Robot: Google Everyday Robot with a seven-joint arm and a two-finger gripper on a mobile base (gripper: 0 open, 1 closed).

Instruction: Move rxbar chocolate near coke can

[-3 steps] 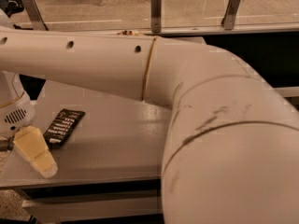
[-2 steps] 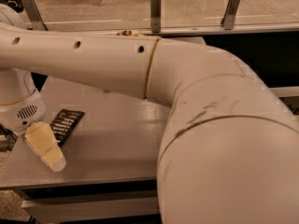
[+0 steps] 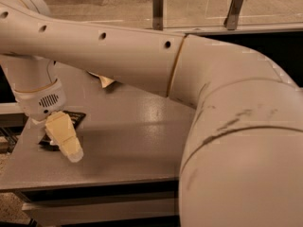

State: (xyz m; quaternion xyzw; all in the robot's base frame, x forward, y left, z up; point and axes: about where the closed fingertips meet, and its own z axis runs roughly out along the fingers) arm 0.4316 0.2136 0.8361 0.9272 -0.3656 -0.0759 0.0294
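The rxbar chocolate point(image 3: 74, 118), a flat black wrapper with white text, lies near the left edge of the grey table point(image 3: 142, 131). My gripper point(image 3: 65, 141) hangs from the white wrist at the left, right over the bar, and covers most of it. Only the bar's far corner and a strip at its near left end show. I cannot tell whether the gripper touches the bar. The coke can is out of view, hidden behind my arm or outside the frame.
My large white arm point(image 3: 189, 89) crosses the whole view and hides the right and back of the table. A corner of a cream crinkled bag point(image 3: 103, 81) peeks out under the arm. Metal posts point(image 3: 157, 8) stand behind the table.
My gripper has moved to the right, from beside the bar's left end to over the bar, and now covers most of it. The bar has not moved.
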